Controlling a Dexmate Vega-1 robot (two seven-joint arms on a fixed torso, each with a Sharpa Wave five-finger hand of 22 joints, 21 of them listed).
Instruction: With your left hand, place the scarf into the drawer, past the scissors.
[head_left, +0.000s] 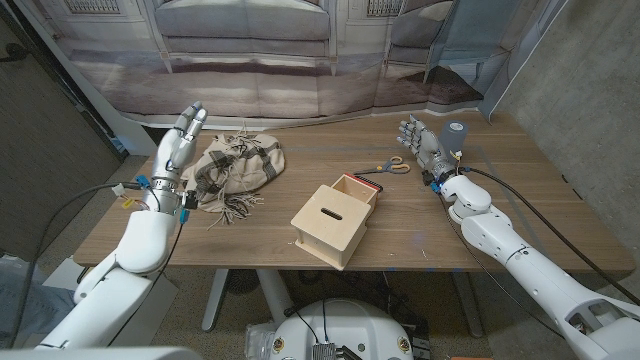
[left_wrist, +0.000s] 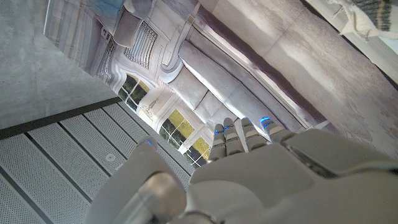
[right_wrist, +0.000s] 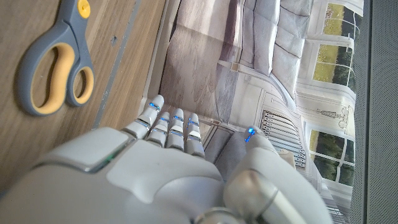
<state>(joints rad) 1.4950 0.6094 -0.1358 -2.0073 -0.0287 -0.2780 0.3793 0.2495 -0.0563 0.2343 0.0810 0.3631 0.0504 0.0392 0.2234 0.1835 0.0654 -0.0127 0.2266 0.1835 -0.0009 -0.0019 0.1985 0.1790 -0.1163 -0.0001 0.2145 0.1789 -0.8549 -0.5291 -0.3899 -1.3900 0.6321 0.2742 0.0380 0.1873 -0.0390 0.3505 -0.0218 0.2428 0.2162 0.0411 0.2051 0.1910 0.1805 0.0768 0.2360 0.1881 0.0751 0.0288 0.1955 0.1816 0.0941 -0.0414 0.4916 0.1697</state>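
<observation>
Left hand (head_left: 183, 140) was raised just left of the scarf (head_left: 236, 167), fingers apart & holding nothing, prob. lined up for the grab; scarf itself lay heaped on the table's (head_left: 480, 225) left side, fringe trailing toward the near edge. Drawer (head_left: 338, 219) sat mid-table, pulled open at its far end, w/ scissors (head_left: 390, 167) just beyond it, so the carry likely runs rightward from the scarf. Right hand (head_left: 422, 140) stood open & empty right of the scissors, out of the way; drawer's inside was hard to make out, its red-edged rim barely showing.
</observation>
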